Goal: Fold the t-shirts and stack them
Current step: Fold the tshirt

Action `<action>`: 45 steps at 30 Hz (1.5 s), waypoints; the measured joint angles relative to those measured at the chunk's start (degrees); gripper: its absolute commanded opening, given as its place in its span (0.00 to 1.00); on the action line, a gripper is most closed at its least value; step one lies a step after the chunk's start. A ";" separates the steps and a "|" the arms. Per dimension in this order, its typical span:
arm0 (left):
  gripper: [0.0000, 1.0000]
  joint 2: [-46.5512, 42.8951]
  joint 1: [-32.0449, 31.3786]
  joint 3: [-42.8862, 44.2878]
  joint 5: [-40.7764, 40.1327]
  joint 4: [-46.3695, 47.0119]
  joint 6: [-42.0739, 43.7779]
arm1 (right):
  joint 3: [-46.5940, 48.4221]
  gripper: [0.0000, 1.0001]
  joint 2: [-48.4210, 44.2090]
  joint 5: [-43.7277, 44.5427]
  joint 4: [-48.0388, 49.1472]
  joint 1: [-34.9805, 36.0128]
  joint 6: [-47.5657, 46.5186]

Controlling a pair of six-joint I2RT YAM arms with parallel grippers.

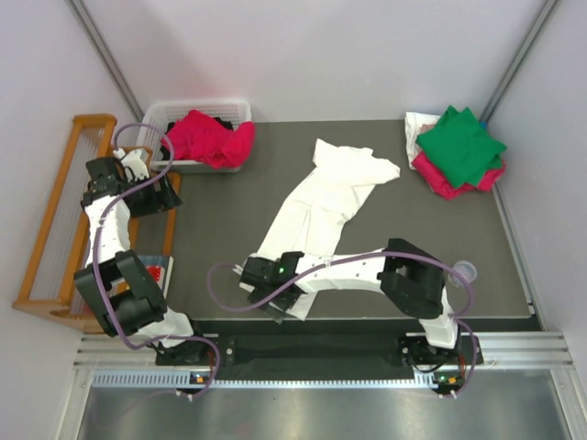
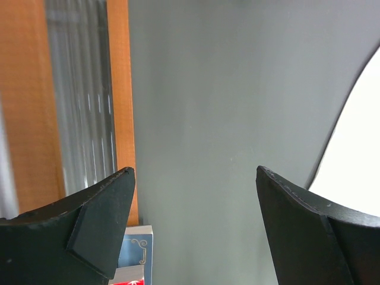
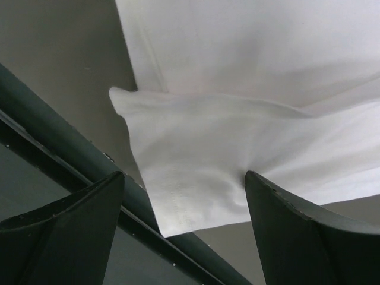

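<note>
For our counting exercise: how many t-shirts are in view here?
5. White t-shirt spread mid-table; crimson-pink t-shirt in the basket; green shirt, pink shirt and white shirt stacked far right. More may hide in the basket or stack.

The white t-shirt [image 1: 335, 188] — its near hem hidden beneath the right arm [image 1: 353, 269].

A white t-shirt [image 1: 321, 202] lies rumpled and diagonal on the middle of the surface [image 1: 211, 229]. At far right, a folded green t-shirt [image 1: 459, 142] tops a crimson t-shirt [image 1: 438, 179]. A crimson-pink t-shirt [image 1: 209, 137] is heaped in the basket [image 1: 170, 110].
</note>
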 measured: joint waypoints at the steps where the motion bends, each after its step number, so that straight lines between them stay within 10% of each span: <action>1: 0.88 0.00 0.00 0.33 0.00 0.24 -0.20 | -0.26 0.83 0.00 0.15 0.04 0.35 -0.04; 16: 0.87 0.09 0.00 0.92 -0.04 0.79 -0.72 | 6.19 0.76 5.53 1.49 1.60 1.42 -1.95; 45: 0.87 -0.17 0.00 -2.73 -0.02 0.24 2.29 | 0.81 0.20 3.41 -2.32 10.58 -3.72 -2.32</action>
